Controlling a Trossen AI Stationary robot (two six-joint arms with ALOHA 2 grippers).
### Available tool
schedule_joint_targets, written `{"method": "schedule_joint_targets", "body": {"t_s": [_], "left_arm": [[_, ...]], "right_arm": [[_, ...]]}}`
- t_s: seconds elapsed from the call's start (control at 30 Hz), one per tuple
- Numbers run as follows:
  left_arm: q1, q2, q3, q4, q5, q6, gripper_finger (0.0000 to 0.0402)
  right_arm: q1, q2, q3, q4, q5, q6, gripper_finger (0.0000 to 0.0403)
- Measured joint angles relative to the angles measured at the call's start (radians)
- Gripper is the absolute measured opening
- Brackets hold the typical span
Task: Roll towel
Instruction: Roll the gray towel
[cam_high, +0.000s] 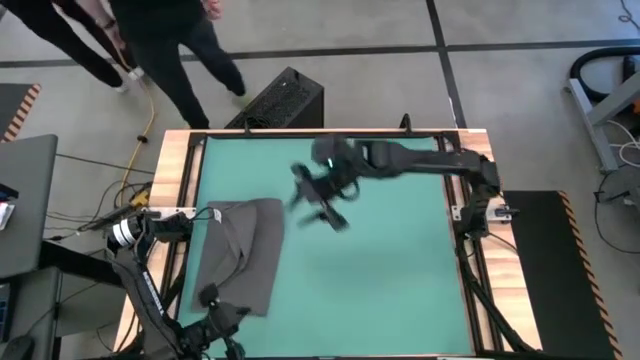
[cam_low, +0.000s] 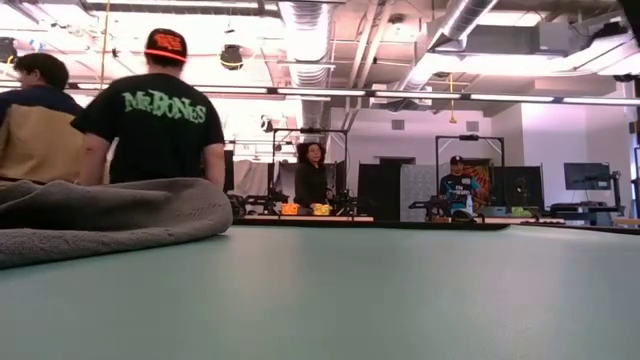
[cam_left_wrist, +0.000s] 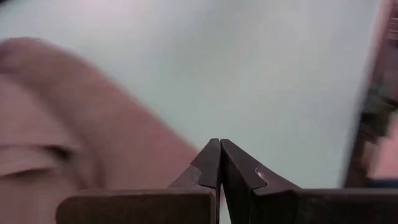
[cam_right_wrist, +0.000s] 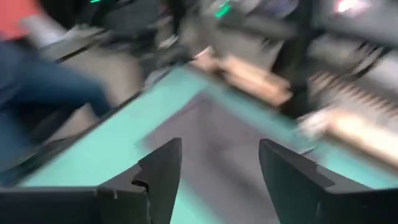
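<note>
The left gripper, fingers pressed together on nothing, sits by the mat's near-left corner beside the towel, which lies flat along the green mat's left edge. A tidy roll probably needs one short edge pinched evenly and turned over itself. The right gripper, fingers spread, hovers mid-mat, arm stretched from the right edge.

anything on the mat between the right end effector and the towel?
Nothing visible. The right end effector hangs open over bare green mat, and the towel lies toward the mat's left side with only mat between them. The left end effector is shut at the towel's near edge.
</note>
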Motion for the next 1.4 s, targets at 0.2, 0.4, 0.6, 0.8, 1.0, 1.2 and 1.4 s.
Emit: {"method": "schedule_joint_targets", "body": {"t_s": [0.2,0.4,0.6,0.8,1.0,1.2,1.4], "left_arm": [[-0.019,-0.001,-0.006,-0.26,0.067,-0.347,0.0],[-0.071,-0.015,-0.041,-0.26,0.097,-0.487,0.0],[-0.095,-0.017,-0.039,-0.258,0.1,-0.492,0.0],[-0.098,-0.017,-0.039,-0.258,0.105,-0.489,0.0],[-0.099,-0.017,-0.039,-0.258,0.092,-0.481,0.0],[-0.095,-0.017,-0.039,-0.259,0.076,-0.488,0.0],[-0.095,-0.017,-0.039,-0.258,0.084,-0.481,0.0]], "right_arm": [[0.288,0.014,-0.104,-0.111,0.265,0.05,0.0202],[0.443,0.137,-0.328,0.504,0.529,0.028,0.0169],[0.44,0.365,-0.329,0.997,0.673,0.052,0.0048],[0.403,0.588,-0.108,0.915,0.713,0.074,0.0016],[0.376,0.735,0.229,0.597,0.69,0.08,0.0006],[0.354,0.83,0.441,0.338,0.65,0.093,0.0005],[0.345,0.836,0.432,0.194,0.642,0.12,0.0004]]}}
